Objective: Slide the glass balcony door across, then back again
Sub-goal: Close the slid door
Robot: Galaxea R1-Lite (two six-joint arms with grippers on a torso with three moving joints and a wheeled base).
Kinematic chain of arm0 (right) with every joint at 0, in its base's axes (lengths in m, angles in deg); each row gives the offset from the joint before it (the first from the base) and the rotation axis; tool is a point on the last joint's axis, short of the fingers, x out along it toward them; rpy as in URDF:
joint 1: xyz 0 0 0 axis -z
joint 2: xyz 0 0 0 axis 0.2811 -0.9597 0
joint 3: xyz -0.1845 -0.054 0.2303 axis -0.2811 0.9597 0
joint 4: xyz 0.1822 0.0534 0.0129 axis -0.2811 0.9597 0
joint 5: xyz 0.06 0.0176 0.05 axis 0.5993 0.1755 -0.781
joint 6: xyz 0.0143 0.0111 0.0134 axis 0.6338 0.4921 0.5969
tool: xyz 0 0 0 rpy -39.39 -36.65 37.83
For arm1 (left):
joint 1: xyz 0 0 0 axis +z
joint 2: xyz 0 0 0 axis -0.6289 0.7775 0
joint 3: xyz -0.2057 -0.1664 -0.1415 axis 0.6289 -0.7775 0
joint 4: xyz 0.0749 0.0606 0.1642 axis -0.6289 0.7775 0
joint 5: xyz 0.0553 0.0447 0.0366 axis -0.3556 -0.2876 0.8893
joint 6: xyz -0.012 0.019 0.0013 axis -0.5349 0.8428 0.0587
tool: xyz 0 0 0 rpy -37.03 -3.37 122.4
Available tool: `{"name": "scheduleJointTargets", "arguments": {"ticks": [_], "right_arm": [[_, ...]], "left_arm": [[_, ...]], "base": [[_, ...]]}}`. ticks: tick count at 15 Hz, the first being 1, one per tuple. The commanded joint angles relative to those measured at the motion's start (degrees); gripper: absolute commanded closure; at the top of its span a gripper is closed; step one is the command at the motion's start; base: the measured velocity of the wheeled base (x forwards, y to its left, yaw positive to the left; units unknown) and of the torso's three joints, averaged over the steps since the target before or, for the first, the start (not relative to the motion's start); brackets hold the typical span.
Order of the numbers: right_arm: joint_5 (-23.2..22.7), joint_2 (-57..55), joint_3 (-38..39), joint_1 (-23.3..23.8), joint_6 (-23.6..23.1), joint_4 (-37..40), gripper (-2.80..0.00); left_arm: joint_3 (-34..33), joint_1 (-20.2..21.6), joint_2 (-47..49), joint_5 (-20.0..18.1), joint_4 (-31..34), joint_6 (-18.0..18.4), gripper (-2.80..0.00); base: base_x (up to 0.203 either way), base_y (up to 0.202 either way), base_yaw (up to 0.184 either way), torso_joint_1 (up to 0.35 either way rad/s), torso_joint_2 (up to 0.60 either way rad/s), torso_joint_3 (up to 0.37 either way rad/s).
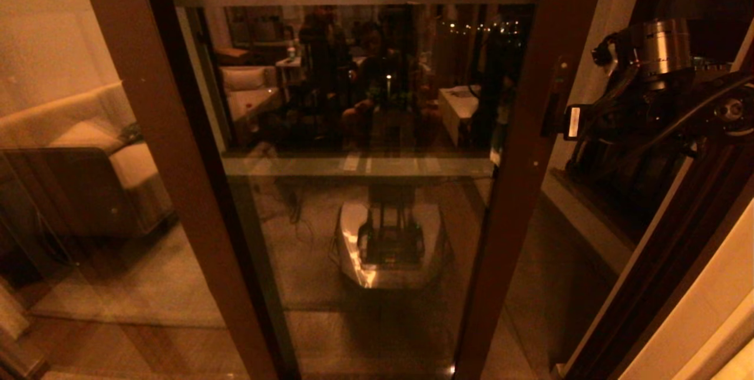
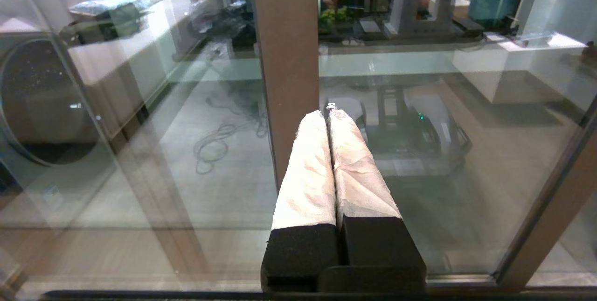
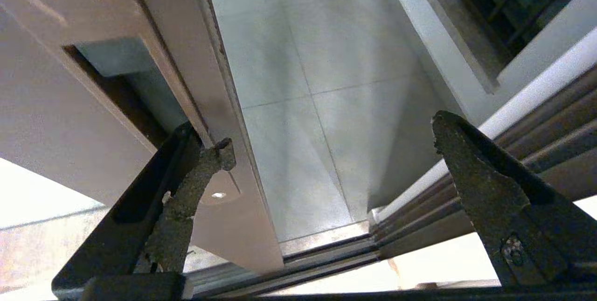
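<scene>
right gripper (image 3: 326, 161): closest to our wrist camera, fingers spread wide; one finger (image 3: 186, 198) sits against the handle-side stile, at the edge of the handle slot (image 3: 126, 86), the other hangs free over the gap
glass balcony door (image 1: 365, 132): fills the middle of our head view, its handle stile (image 1: 524, 150) just beside our right arm; a strip of balcony floor (image 3: 326, 105) shows between stile and jamb, so the door stands partly open
left gripper (image 2: 332, 119): padded fingers pressed together, empty, facing the glass near a brown stile
step in hand: we judge we are mid-slide; direction we cannot tell
next move: keep the finger seated on the stile edge and push level along the bottom track (image 3: 326, 254)
</scene>
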Motion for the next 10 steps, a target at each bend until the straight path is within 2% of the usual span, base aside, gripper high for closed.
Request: {"name": "scheduleJointTargets", "arguments": {"ticks": [1, 10], "right_arm": [[-0.05, 0.47, 0.3, 0.95, 0.01, 0.07, -2.8], [-0.16, 3.12, 3.53, 3.56, -0.07, -0.26, -2.8]], "left_arm": [[-2.02, 0.01, -0.01, 0.01, -0.05, 0.01, 0.0], [-2.01, 0.01, -0.01, 0.01, -0.05, 0.0, 0.0]], "base": [[0.0, 0.0, 0.0, 0.0, 0.0, 0.0], [0.0, 0.0, 0.0, 0.0, 0.0, 0.0]]}}
